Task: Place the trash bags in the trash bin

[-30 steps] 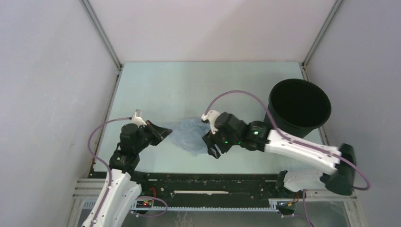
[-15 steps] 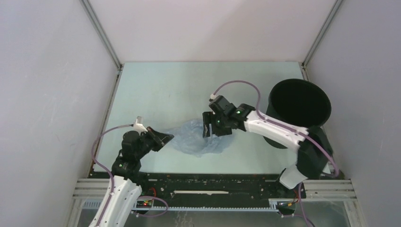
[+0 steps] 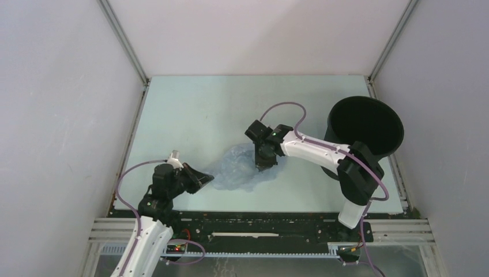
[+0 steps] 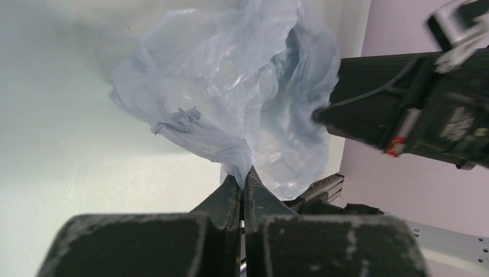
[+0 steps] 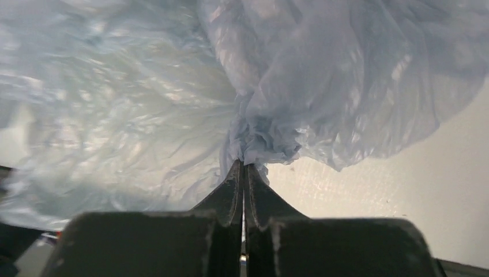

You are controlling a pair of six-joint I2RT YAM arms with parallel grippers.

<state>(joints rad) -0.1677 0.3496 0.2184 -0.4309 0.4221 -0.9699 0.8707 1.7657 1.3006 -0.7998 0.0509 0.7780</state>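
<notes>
- Surface [image 3: 190, 109]: pale green, matte.
- Plain grey walls [image 3: 259, 34] on the left, far and right sides.
- Metal corner posts [image 3: 123, 41] at the far corners.
- Black rail [image 3: 259, 222] along the near edge.

Setting: robotics lab test cell, not a domestic room. Evidence, top view:
- Plain blank wall panels [image 3: 254, 34] box in a pale green surface [image 3: 190, 109].
- Metal frame posts [image 3: 124, 43] run up the upper corners.
- A slotted mounting rail [image 3: 254, 222] lies along the bottom edge.
- Purple cables [image 3: 286, 104] are exposed.
- Probably small lit circuit boards [image 3: 176, 248] below the rail; too small to confirm.
</notes>
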